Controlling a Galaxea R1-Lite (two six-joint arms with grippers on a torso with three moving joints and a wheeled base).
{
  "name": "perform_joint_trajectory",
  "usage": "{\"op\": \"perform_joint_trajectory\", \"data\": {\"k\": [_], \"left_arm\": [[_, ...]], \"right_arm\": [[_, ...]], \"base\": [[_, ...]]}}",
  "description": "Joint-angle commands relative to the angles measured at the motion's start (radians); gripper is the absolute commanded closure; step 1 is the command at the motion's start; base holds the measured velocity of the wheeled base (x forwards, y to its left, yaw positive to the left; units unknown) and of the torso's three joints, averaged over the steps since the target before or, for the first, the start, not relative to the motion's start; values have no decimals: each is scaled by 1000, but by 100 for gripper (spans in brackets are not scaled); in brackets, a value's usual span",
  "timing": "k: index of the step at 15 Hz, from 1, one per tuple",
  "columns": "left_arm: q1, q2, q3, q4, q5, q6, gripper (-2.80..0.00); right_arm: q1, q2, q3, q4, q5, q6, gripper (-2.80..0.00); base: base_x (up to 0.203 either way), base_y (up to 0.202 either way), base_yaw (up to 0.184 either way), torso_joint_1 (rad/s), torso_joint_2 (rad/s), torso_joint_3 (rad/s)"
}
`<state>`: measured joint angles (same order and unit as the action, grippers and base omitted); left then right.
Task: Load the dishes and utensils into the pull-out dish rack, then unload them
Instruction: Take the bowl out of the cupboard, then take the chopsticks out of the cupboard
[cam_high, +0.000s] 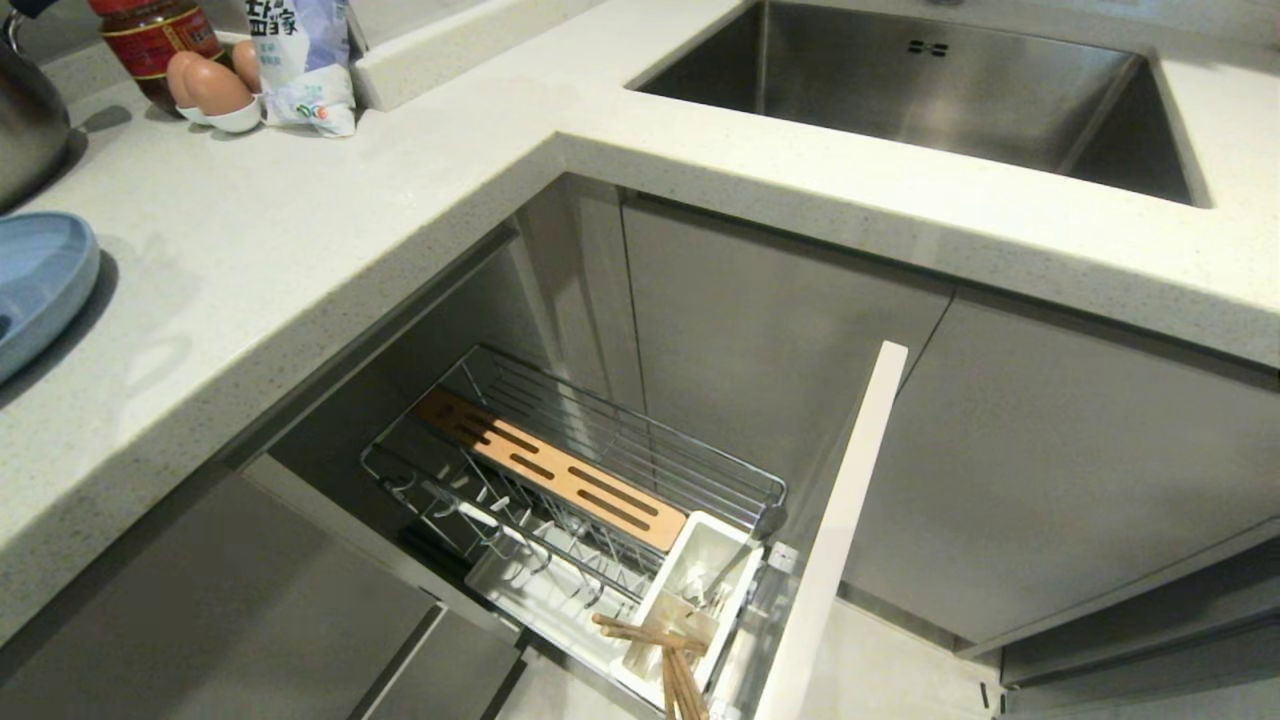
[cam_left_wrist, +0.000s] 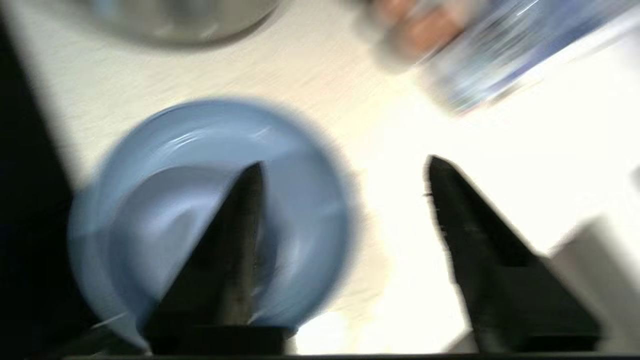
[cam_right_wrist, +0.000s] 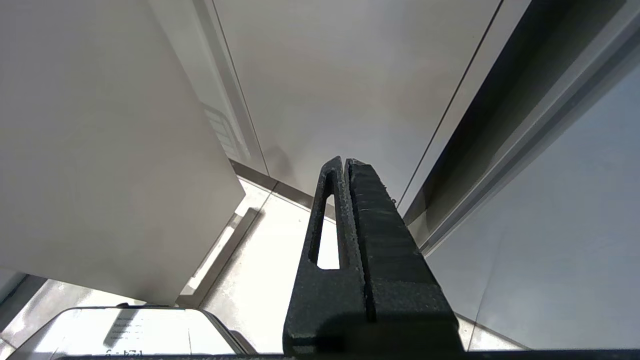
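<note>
- Two claws: left claw (cam_left_wrist: 345, 165) over the counter (cam_high: 300, 250), fingers spread apart and holding nothing, one finger (cam_left_wrist: 235, 240) above the light-blue bowl (cam_left_wrist: 210, 210); right claw (cam_right_wrist: 345, 162) pressed closed, empty, down beside the grey cabinet fronts (cam_right_wrist: 350, 75)
- One pull-out dish rack (cam_high: 580, 470), drawn out below the counter; no dishes in its wire slots
- Several chopsticks (cam_high: 665, 650) in the white caddy (cam_high: 690, 590)
- One light-blue plate (cam_high: 40, 285) on the counter at the head view's left edge

The white-and-blue bag (cam_high: 300, 60) on the counter bears large dark Chinese characters, partly cut off.
</note>
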<state>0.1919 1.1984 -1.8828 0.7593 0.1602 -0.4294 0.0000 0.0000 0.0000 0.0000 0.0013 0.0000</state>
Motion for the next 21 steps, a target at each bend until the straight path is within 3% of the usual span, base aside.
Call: {"op": "perform_joint_trajectory", "data": {"k": [1, 3, 5, 9, 11, 13, 15, 17, 21], "left_arm": [[-67, -30, 7, -31, -8, -75, 0], [-171, -34, 7, -57, -42, -147, 0], [-281, -31, 1, -73, -98, -169, 0], [-484, -2, 50, -69, -130, -156, 0], [-637, 19, 92, -65, -120, -141, 0], [-799, 74, 138, -63, -51, -132, 0], [-952, 164, 190, -62, 79, -130, 0], [-1013, 263, 225, -18, 167, -130, 0], [-1075, 410, 226, 161, 188, -165, 0]], "right_arm": [[0, 0, 0, 0, 0, 0, 0], [0, 0, 0, 0, 0, 0, 0], [0, 0, 0, 0, 0, 0, 0], [0, 0, 0, 0, 0, 0, 0], [0, 0, 0, 0, 0, 0, 0], [0, 0, 0, 0, 0, 0, 0], [0, 0, 0, 0, 0, 0, 0], [0, 0, 0, 0, 0, 0, 0], [0, 0, 0, 0, 0, 0, 0]], "base": [[0, 0, 0, 0, 0, 0], [0, 0, 0, 0, 0, 0], [0, 0, 0, 0, 0, 0], [0, 0, 0, 0, 0, 0], [0, 0, 0, 0, 0, 0], [0, 0, 0, 0, 0, 0], [0, 0, 0, 0, 0, 0], [0, 0, 0, 0, 0, 0], [0, 0, 0, 0, 0, 0]]}}
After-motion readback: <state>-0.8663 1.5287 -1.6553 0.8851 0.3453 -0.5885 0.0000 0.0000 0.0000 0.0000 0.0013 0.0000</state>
